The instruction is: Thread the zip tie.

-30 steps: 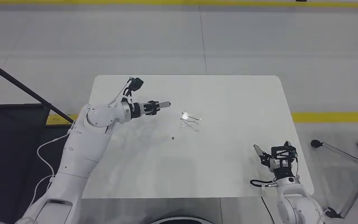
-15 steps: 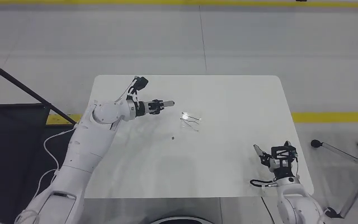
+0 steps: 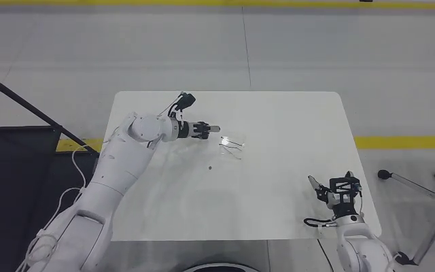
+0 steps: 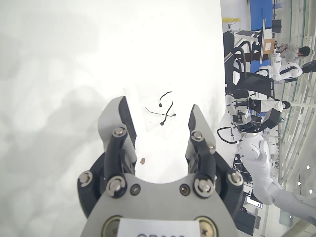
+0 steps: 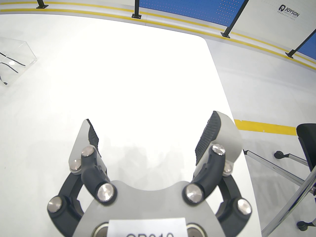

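Note:
Several thin black zip ties (image 4: 166,110) lie in a small clear tray (image 3: 232,147) near the middle of the white table (image 3: 285,197); the ties (image 5: 11,66) and tray (image 5: 21,50) also show in the right wrist view. My left gripper (image 3: 215,128) is open just short of the tray, on its left in the top view. In the left wrist view my left gripper (image 4: 158,114) frames the ties with nothing between its fingers (image 4: 124,117). My right gripper (image 3: 334,187) rests open at the table's near right corner, holding nothing, as the right wrist view (image 5: 154,134) shows.
A small brown speck (image 4: 142,160) lies on the table (image 4: 74,50) near the left gripper. A tiny dark dot (image 3: 210,166) sits on the table in front of the tray. The table's rounded far corner (image 5: 205,40) borders the grey floor.
My left arm has extended to the right across the table, bringing its gripper close to the tray. The right arm has not moved.

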Tool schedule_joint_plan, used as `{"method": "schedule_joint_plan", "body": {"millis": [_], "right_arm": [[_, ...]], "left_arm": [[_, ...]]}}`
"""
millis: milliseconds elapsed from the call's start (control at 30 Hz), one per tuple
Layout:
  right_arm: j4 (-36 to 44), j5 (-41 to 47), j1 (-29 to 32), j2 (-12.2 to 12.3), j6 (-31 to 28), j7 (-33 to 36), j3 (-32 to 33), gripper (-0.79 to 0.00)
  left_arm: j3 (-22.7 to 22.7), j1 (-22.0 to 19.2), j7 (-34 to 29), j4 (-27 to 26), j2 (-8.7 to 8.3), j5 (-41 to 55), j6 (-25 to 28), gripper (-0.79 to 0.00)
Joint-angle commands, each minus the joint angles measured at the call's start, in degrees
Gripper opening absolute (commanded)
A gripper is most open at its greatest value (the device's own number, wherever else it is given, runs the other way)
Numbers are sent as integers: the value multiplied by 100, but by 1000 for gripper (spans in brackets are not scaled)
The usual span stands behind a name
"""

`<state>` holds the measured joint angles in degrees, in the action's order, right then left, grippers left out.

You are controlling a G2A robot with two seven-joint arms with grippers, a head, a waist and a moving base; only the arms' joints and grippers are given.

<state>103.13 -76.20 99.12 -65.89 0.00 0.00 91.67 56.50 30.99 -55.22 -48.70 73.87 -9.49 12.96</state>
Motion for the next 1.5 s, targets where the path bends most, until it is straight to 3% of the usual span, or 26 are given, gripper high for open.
{"method": "schedule_joint_plan", "body": {"millis": [0, 100, 467, 800, 1467], "right_arm": [[0, 0, 0, 0, 0, 0, 0, 0], [0, 0, 0, 0, 0, 0, 0, 0], [0, 0, 0, 0, 0, 0, 0, 0], [0, 0, 0, 0, 0, 0, 0, 0], [0, 0, 0, 0, 0, 0, 0, 0]], "left_arm": [[-94, -86, -6, 111, 41, -4, 13, -342], [-241, -203, -24, 261, 105, -44, -3, -382], [-672, -573, -25, 792, 358, -48, -89, -394], [-927, -765, 50, 1120, 546, -77, -45, -453], [-1035, -964, -37, 1508, 707, -105, 37, -502]]}}
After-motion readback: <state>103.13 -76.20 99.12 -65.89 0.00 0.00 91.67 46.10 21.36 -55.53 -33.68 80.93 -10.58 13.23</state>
